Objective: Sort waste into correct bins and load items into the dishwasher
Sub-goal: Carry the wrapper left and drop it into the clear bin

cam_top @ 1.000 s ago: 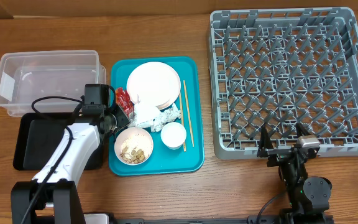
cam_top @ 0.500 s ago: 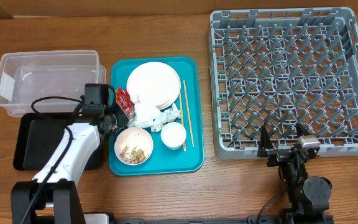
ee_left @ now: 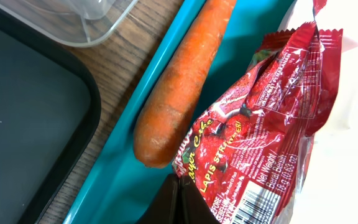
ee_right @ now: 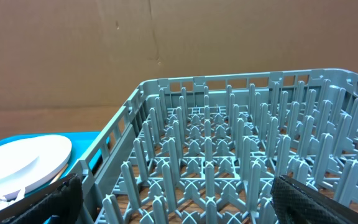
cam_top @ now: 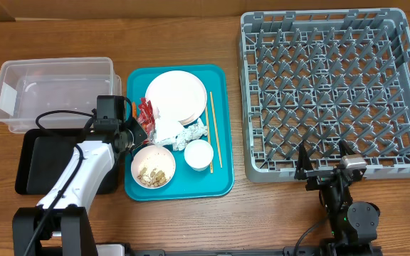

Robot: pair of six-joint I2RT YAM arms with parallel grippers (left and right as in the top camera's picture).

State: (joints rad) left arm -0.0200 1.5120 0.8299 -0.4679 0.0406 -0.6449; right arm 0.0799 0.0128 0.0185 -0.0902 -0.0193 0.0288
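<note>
Left fingers, pressed together, pinch one red snack wrapper at the teal tray's 9 o'clock edge, with one carrot beside it. Right fingers stand spread at the single grey rack's 6 o'clock. One clear tub, one black tray, one bowl, one cup, two chopsticks. Wooden worktop; brown wall.

I'm seeing a red wrapper with white print and a black barcode, an orange carrot, a teal tray, a black tray, white plates, a grey lattice rack, and a brown wood-grain table.
</note>
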